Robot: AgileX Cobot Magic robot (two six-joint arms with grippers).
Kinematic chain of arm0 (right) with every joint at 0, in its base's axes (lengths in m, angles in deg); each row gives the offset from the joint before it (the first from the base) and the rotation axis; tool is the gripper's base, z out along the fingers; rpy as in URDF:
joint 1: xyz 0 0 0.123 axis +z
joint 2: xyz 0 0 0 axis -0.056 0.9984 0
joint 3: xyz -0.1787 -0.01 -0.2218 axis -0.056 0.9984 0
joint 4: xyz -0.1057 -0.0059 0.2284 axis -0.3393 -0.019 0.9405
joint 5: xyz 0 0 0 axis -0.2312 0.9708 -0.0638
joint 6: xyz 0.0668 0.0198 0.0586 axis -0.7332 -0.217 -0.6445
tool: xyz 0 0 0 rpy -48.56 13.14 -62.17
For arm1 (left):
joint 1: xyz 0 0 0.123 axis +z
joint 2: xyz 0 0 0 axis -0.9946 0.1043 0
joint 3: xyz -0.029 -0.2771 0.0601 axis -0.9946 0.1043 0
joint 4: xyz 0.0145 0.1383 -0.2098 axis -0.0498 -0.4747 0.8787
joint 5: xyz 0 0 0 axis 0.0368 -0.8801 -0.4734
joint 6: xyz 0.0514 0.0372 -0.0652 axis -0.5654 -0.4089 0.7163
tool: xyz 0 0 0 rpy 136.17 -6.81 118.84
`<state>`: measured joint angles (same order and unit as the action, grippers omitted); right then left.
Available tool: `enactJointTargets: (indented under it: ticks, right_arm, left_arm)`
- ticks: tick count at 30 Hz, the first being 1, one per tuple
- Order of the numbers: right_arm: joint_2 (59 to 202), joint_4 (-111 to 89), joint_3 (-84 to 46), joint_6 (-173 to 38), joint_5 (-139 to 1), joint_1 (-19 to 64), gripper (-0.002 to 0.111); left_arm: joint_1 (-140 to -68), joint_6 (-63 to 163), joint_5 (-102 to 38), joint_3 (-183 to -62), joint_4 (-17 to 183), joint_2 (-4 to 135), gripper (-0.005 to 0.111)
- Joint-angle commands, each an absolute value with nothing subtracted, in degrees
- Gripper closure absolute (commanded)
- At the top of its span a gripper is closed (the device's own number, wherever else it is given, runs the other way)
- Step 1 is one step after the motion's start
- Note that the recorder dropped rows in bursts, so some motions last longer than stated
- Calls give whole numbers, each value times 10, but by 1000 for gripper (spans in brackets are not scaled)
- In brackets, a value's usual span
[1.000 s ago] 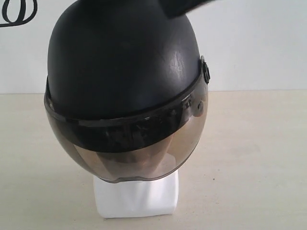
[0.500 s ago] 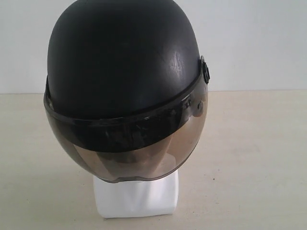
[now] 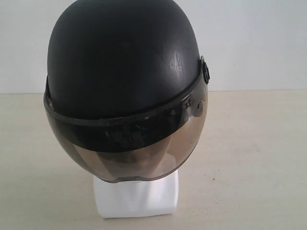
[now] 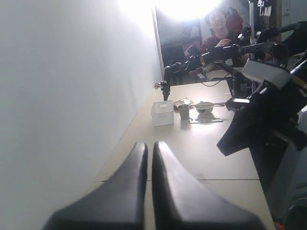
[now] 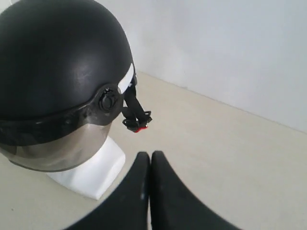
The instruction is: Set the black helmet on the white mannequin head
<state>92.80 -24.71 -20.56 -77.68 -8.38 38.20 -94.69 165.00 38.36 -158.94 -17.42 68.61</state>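
The black helmet (image 3: pixel 122 67) sits on the white mannequin head, its smoky visor (image 3: pixel 129 148) down over the face. Only the white block base (image 3: pixel 136 197) shows below it in the exterior view. The right wrist view has the helmet (image 5: pixel 53 62) from the side, with a strap and red buckle (image 5: pixel 136 122) hanging and the base (image 5: pixel 93 172) under it. My right gripper (image 5: pixel 149 155) is shut and empty, off to the helmet's side and clear of it. My left gripper (image 4: pixel 149 146) is shut on nothing, pointing along a white wall away from the helmet. Neither gripper shows in the exterior view.
A beige table (image 3: pixel 254 158) lies around the base, with a white wall behind. In the left wrist view a clear box (image 4: pixel 162 113), a cup (image 4: pixel 184 111) and a bowl (image 4: pixel 204 107) stand far down the table, and a dark robot arm (image 4: pixel 259 115) is at the side.
A dark arm part above the helmet one second ago has left the exterior view, as has a black cable loop at the upper left. The helmet has not moved.
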Motion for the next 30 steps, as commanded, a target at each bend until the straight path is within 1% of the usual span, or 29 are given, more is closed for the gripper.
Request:
enactJointTargets:
  ticks: [1, 11, 22, 27, 30]
  right_arm:
    - [846, -245, -111, -815, -197, 380, 108]
    - [725, -242, 60, -839, -343, 380, 108]
    - [661, -252, 169, -790, -464, 380, 108]
    - [659, -248, 177, -802, -437, 380, 108]
    - [659, -249, 177, -804, -430, 380, 108]
  left_arm:
    - [-945, 1664, 384, -1549, -173, 631, 102]
    - [-941, 1622, 369, -1340, -173, 467, 102]
    - [-903, 1581, 104, -1051, -173, 224, 102]
    - [-903, 1576, -47, -933, -173, 131, 102]
    - [-903, 1576, -74, -885, -173, 98, 102]
